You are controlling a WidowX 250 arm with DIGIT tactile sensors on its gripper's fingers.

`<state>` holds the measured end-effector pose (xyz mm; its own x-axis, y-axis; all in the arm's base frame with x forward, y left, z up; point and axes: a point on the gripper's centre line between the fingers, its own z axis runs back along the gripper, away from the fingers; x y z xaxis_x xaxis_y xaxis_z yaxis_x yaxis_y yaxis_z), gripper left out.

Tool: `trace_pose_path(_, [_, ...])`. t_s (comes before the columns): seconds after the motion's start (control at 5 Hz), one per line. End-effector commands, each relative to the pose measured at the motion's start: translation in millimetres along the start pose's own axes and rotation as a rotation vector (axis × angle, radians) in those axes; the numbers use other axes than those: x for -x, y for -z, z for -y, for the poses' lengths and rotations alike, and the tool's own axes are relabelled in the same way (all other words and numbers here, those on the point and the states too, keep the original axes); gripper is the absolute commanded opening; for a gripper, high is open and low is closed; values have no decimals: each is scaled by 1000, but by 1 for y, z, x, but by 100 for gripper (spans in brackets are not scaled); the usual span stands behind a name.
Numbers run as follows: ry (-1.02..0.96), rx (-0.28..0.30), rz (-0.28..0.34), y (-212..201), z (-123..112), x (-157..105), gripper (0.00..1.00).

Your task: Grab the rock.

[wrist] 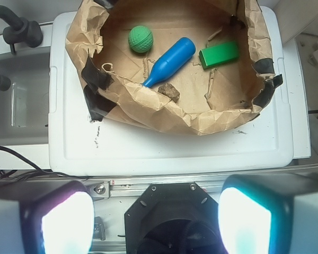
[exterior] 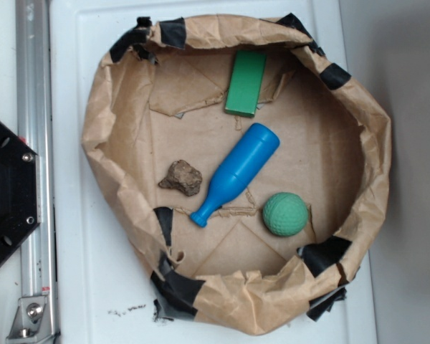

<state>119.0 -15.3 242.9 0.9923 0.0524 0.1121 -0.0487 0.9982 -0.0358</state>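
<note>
The rock (exterior: 181,178) lies loose on the floor of the paper-walled bin (exterior: 107,115), just left of the blue pin (exterior: 235,174) (the crumpled rim keeps everything corralled). The gripper (wrist: 155,217) hangs well back, jaws wide and empty.

Both views are evenly and brightly lit from overhead, and only soft shadows are cast inside the paper bowl (exterior: 115,165). In the wrist view, the end effector (wrist: 156,219) fingers (wrist: 66,222) are blurred and blown out by glare. The exterior view is slightly soft throughout.
</note>
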Motion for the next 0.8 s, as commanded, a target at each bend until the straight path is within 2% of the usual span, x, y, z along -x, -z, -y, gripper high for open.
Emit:
trace_pose_path(0.0, [0, 0, 0, 0, 0, 0, 100])
trace_pose_path(0.4, [-141, 105, -49, 64, -25, -88, 100])
trace_pose_path(0.6, [-181, 177, -96, 104, -41, -103, 100])
